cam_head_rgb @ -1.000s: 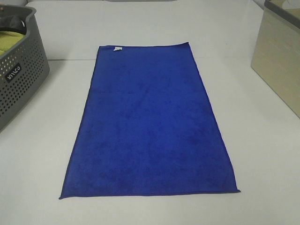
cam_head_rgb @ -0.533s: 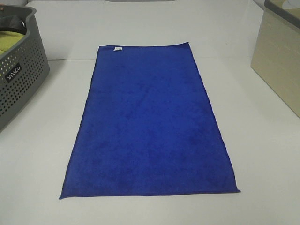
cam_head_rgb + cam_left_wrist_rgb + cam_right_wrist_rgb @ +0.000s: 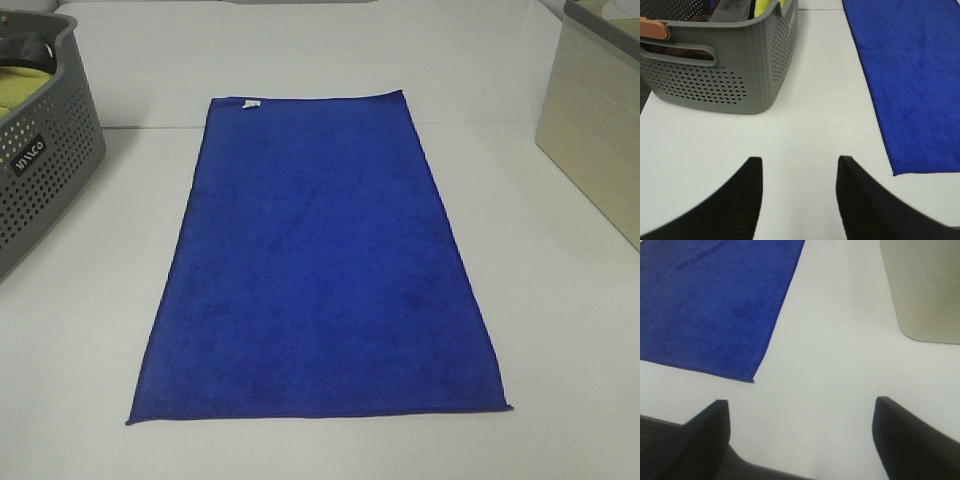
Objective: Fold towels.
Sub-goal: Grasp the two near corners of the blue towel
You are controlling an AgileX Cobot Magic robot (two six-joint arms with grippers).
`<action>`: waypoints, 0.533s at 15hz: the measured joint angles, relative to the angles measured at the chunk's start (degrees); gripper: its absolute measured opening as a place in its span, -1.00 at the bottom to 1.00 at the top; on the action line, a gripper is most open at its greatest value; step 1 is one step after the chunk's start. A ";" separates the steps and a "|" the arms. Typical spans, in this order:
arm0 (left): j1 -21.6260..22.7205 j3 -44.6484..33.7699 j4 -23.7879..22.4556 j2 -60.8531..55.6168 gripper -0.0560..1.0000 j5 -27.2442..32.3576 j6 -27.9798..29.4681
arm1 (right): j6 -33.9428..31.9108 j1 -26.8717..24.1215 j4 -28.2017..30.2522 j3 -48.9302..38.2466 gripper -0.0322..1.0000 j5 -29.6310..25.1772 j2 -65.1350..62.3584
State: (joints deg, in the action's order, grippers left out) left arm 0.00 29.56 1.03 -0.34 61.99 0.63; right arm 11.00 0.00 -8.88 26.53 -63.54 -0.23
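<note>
The royal-blue towel (image 3: 320, 265) lies flat and unfolded on the white table, long side running away from me, with a small white tag (image 3: 251, 104) at its far short edge. Neither gripper shows in the exterior high view. My left gripper (image 3: 797, 172) is open and empty over bare table, near the towel's near left corner (image 3: 894, 172). My right gripper (image 3: 801, 412) is open wide and empty above the table's front edge, near the towel's near right corner (image 3: 751, 379).
A grey perforated basket (image 3: 40, 150) with yellow-green cloth (image 3: 22, 88) inside stands at the left; it also shows in the left wrist view (image 3: 720, 60). A beige bin (image 3: 600, 110) stands at the right, also seen in the right wrist view (image 3: 925, 285).
</note>
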 joint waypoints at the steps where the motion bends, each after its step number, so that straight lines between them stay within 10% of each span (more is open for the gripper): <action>1: 0.00 0.00 0.00 0.00 -0.03 0.00 0.00 | 0.00 0.00 0.00 0.00 0.54 0.00 0.00; 8: 0.00 0.00 0.00 0.00 -0.03 0.00 0.00 | 0.00 0.00 0.00 0.00 0.54 0.00 0.00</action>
State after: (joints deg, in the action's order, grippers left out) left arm 0.00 29.56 1.03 -0.34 61.99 0.63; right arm 11.00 0.00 -8.88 26.53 -63.54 -0.23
